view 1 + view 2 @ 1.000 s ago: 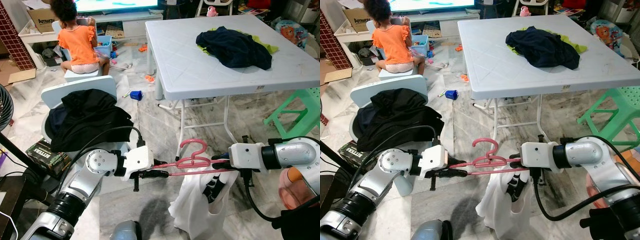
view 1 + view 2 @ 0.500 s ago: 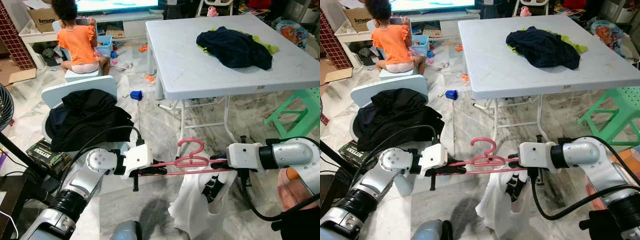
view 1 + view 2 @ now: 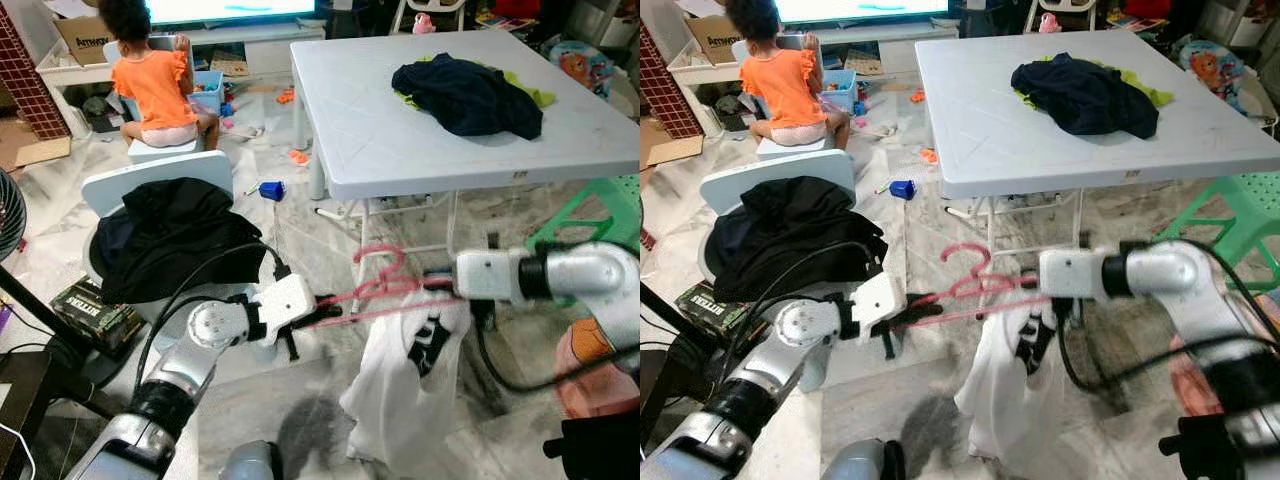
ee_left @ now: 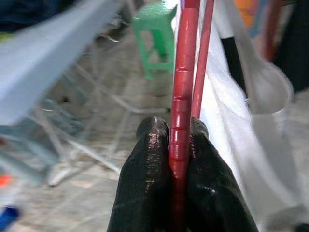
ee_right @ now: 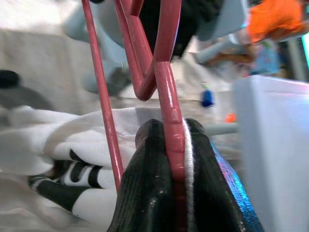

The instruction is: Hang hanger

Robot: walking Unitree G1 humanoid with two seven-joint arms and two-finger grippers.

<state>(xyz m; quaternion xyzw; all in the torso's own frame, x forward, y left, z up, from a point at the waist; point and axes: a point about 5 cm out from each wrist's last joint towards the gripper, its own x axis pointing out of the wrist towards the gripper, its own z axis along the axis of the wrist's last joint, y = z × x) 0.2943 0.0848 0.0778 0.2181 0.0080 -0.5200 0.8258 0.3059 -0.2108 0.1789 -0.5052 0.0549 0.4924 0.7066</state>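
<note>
The left gripper (image 4: 179,145) was clenched on one end of the pink hanger (image 3: 385,285), its two black fingers (image 4: 147,183) pressed against the bar from both sides. The right gripper (image 5: 174,145) gripped the other end the same way, with a thread of white cloth caught along the bar between its fingers (image 5: 149,188). The hanger was held up in the air between the two arms, in front of the white table (image 3: 400,150) and below its near edge, hook pointing up. A white shirt (image 3: 405,385) with a black print hung from it toward the marble floor (image 3: 300,240); the print was folded and could not be read.

The hanger and both arms were blurred in the head views. On the tabletop, near its middle, lay a dark garment (image 3: 465,95) over something yellow-green that was mostly hidden. To the left stood a white chair (image 3: 150,180) draped in black clothes (image 3: 170,240), and beside it a dark box (image 3: 98,312) with large light lettering. A cardboard box (image 3: 85,35) stood at the far left. A child in an orange top (image 3: 150,85) sat with their back turned. A green stool (image 3: 590,225) stood to the right.
</note>
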